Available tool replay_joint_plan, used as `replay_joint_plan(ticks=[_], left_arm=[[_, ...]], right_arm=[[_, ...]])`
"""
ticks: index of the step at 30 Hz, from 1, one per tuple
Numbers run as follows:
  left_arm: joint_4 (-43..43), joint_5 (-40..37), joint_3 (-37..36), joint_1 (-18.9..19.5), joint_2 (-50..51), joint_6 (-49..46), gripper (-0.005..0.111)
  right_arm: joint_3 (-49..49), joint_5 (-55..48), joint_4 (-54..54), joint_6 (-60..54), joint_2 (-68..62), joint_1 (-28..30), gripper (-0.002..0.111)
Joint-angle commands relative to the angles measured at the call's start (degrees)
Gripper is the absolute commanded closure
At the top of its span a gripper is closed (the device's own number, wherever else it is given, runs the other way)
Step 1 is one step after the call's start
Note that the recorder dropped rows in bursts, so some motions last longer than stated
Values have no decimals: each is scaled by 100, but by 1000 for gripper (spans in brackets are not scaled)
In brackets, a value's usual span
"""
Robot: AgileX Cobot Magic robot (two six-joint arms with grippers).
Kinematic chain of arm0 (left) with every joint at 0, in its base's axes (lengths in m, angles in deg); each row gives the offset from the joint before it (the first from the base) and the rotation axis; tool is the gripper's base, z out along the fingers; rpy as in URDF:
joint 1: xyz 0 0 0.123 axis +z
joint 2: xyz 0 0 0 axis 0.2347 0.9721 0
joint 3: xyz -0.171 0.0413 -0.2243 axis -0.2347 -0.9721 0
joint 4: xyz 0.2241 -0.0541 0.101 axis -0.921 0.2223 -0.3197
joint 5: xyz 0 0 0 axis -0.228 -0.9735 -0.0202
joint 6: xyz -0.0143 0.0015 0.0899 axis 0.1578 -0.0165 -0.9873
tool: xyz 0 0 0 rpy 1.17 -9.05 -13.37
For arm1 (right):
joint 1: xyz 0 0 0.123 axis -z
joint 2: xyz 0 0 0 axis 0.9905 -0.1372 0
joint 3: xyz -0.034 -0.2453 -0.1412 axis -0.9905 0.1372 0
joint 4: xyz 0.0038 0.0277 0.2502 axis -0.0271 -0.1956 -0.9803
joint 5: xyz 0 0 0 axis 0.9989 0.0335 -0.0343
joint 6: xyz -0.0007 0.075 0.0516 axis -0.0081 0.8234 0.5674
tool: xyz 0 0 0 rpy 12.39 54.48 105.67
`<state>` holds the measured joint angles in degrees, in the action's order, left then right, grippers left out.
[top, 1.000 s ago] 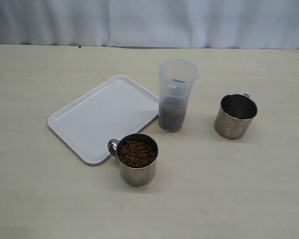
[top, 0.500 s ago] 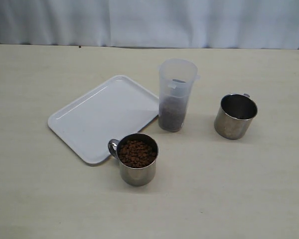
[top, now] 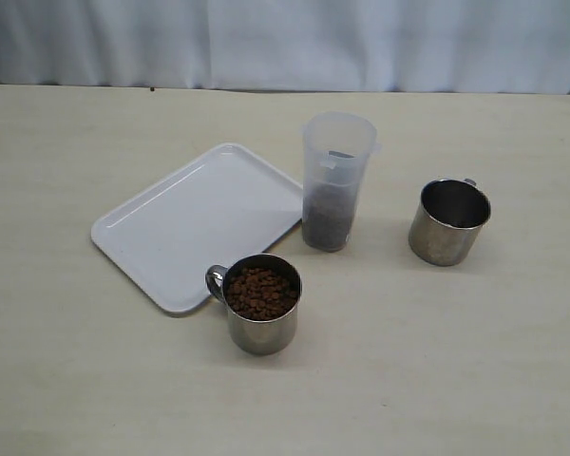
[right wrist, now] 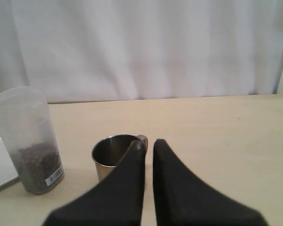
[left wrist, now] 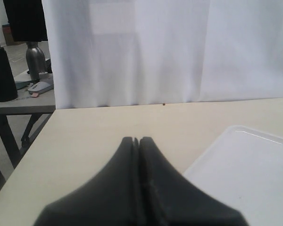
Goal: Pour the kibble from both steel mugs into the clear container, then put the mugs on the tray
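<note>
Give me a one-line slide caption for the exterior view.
Kibble-filled steel mug beside the white tray, clear container part-filled with kibble, second steel mug apart at right.

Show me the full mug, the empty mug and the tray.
Full mug [top: 263, 334]: exterior view, on its front steel wall.
Empty mug [top: 441, 243]: exterior view, on its front outer wall.
Tray [top: 195, 223]: exterior view, on its bare middle.
</note>
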<state>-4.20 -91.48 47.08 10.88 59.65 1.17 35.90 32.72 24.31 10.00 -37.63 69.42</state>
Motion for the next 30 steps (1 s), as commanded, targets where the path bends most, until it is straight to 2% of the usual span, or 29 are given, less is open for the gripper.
replay_joint_plan(ticks=[1,9,25,30], left_arm=[[8,68,50,0,3,11,107],[8,66,50,0,3,11,107],[8,66,50,0,3,11,107],[8,66,50,0,3,11,107]], right_arm=[[24,-41,-348,-365,15,-16,103],[24,-41,-1326,-1284,15,-16,103],[24,-50,-1346,-1375,15,7,103],[24,-61,-1346,-1375,15,495,103]])
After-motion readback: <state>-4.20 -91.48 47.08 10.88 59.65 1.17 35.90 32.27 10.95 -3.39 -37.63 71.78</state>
